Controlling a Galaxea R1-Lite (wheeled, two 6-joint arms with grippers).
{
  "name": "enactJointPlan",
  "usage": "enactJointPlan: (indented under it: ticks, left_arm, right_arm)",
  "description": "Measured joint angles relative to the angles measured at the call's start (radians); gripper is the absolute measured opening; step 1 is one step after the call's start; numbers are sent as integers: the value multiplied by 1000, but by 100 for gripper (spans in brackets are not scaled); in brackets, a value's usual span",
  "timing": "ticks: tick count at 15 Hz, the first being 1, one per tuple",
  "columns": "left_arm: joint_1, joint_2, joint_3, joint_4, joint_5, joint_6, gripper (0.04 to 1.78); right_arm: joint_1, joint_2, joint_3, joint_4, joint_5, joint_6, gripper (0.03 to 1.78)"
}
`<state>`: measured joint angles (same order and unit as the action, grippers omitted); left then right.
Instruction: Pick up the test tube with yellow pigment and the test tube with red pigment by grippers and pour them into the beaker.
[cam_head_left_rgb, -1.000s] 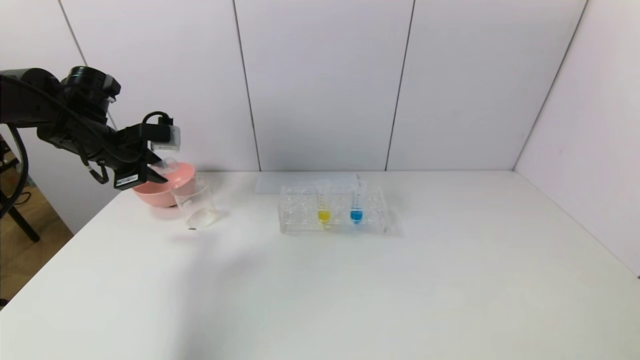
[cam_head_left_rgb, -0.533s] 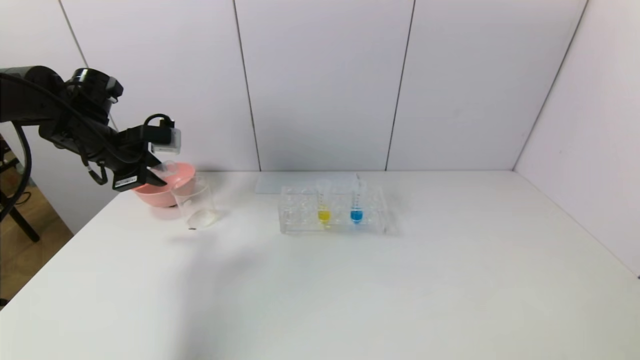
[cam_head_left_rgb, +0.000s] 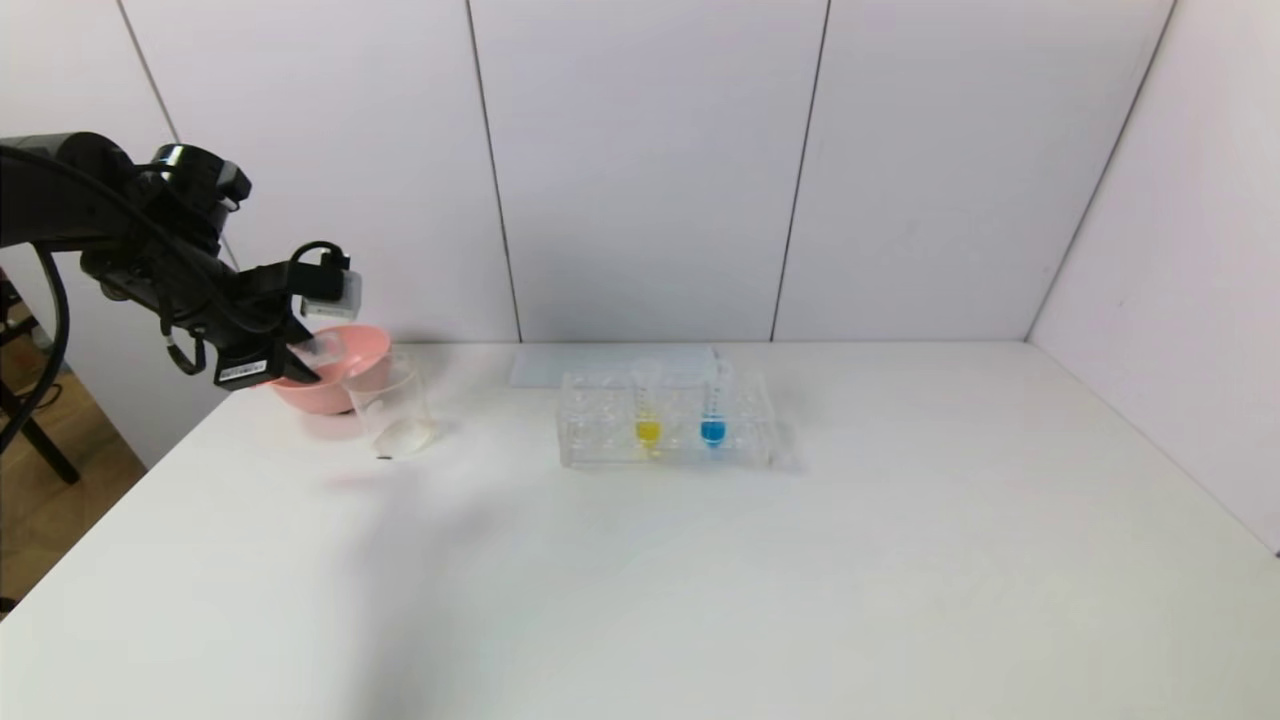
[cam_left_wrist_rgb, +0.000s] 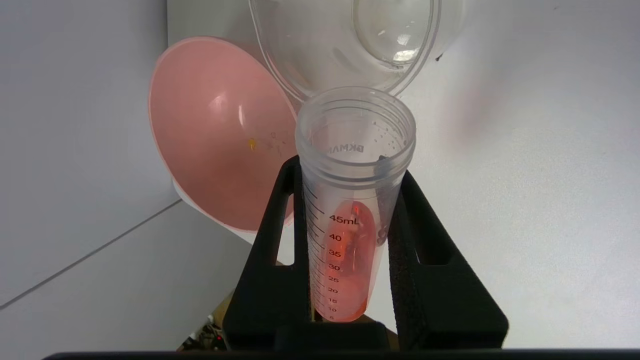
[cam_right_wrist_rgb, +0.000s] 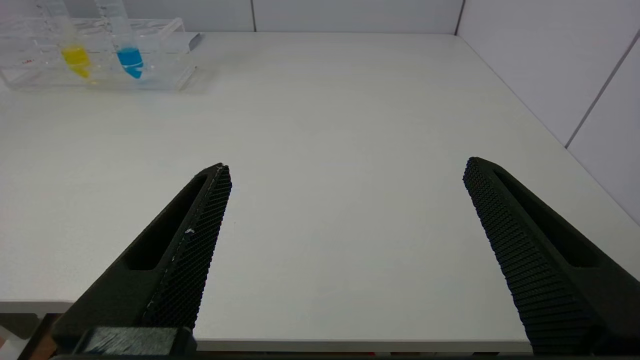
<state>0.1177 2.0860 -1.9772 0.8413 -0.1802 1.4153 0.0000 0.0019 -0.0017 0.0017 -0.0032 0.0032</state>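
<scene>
Your left gripper (cam_left_wrist_rgb: 350, 240) is clamped on the red-pigment test tube (cam_left_wrist_rgb: 345, 265), its mouth tipped toward the beaker (cam_left_wrist_rgb: 345, 45) just ahead; red liquid remains inside, so I judge the pour unfinished. The yellow-pigment test tube (cam_head_left_rgb: 648, 425) stands in the rack (cam_head_left_rgb: 600, 440), well apart, untouched. Your right gripper (cam_right_wrist_rgb: 345, 240) idles, jaws spread.

A pink bowl (cam_head_left_rgb: 335, 385) stands at the left of the frame; a rack (cam_head_left_rgb: 668, 432) with a blue tube (cam_head_left_rgb: 713, 410) stands mid-desk (cam_head_left_rgb: 700, 580).

The test tube with red pigment (cam_left_wrist_rgb: 350, 200) reads "45mL", "DKMA".
</scene>
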Motion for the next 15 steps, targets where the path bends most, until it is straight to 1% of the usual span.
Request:
enactJointPlan:
  ticks: [11, 15]
  left_arm:
    - [-3, 11, -2, 5, 62, 79, 45]
    - [-11, 12, -3, 1, 68, 87, 45]
  right_arm:
    - [0, 0, 0, 0, 0, 0, 170]
    - [0, 0, 0, 0, 0, 0, 170]
